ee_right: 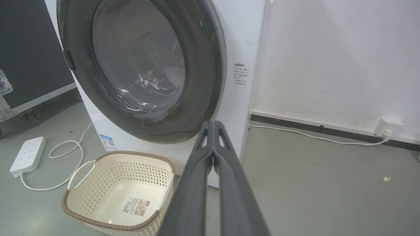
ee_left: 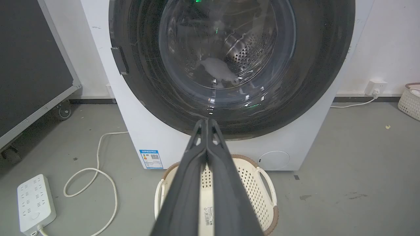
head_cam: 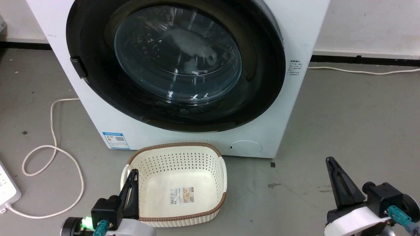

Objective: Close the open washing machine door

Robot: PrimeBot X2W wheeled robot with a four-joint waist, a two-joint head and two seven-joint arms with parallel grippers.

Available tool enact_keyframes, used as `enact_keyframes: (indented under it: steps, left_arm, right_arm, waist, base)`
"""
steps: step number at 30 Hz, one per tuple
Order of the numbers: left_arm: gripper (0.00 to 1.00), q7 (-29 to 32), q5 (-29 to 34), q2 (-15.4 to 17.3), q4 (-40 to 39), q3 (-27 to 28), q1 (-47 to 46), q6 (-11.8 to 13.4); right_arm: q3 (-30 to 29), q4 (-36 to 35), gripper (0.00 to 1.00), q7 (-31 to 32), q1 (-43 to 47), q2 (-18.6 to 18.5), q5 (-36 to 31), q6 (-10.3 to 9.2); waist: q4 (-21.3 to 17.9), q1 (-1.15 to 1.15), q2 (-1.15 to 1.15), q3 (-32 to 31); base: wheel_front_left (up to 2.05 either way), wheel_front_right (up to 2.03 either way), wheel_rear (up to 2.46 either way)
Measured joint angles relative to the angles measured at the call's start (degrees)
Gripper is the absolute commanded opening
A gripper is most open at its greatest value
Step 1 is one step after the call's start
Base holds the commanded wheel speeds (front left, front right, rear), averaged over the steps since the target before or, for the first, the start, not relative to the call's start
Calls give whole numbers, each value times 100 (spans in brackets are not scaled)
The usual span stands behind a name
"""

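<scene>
I'm seeing both pairs of fingers pressed together with nothing between them. The left gripper [head_cam: 133, 174] is hanging low at my left, its tips crossing the left rim of the cream basket [head_cam: 177, 160] in the head view. The right gripper [head_cam: 329, 162] is hovering over bare floor [head_cam: 344, 114] at my right, well apart from everything. The basket is sitting just in front of the washing machine [head_cam: 147, 134]. The washing machine door [head_cam: 177, 62] is standing ajar. A white cable [head_cam: 52, 114] is looping toward a power strip [head_cam: 6, 188].
</scene>
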Motion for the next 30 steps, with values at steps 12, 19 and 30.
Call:
enact_keyframes:
  steps: [12, 19, 30]
  left_arm:
    - [0, 159, 22, -27, -54, 82, -51, -43]
    - [0, 229, 57, -38, -77, 113, -60, -52]
    - [0, 358, 94, -49, -107, 155, -63, -77]
  right_arm:
    - [19, -46, 0, 158, 0, 5, -46, 0]
    - [22, -73, 0, 252, 0, 10, -54, 0]
    - [33, -112, 0, 360, 0, 15, -94, 0]
  waist:
    - [9, 0, 0, -39]
    - [14, 0, 0, -59]
    - [22, 0, 0, -90]
  base:
    - [0, 0, 0]
    - [0, 0, 0]
    - [0, 0, 0]
